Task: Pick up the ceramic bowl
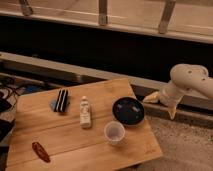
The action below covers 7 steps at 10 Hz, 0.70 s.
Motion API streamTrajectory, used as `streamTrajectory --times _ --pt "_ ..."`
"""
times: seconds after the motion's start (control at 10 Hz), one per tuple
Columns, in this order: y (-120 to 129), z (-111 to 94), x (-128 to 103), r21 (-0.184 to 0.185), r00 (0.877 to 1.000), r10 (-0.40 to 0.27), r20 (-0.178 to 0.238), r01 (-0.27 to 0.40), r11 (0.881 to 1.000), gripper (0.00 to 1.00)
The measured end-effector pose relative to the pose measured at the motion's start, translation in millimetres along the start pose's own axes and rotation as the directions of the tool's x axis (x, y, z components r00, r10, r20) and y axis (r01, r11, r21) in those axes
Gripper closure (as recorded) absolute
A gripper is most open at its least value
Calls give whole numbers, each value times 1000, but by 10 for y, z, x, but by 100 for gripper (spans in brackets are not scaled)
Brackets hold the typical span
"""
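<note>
Clearly, the pincer [152,98], open and empty, hangs beyond the worktop [60,137] at the ceramic bowl's [128,110] two o'clock; best to straddle that nearest rim.

No legible text or labels

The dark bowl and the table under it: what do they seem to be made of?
The bowl looks like glazed ceramic: glossy, dark, faintly speckled. The table looks like pale wood, maybe bamboo, with plank lines and a matte finish. The robot's tool hangs just off the table's edge, near the bowl, not touching it.
</note>
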Motion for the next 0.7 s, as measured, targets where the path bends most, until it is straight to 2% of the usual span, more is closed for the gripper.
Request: streamTrajectory --times 0.1,0.3,0.5,0.7 --pt "1 -116 108 -27 999 -17 41 18 999 10" --pt "145 -288 415 -51 992 -68 102 74 996 10" --pt "283 -256 613 -32 985 -117 129 122 992 10" --pt "413 -19 813 19 974 -171 151 170 985 10"
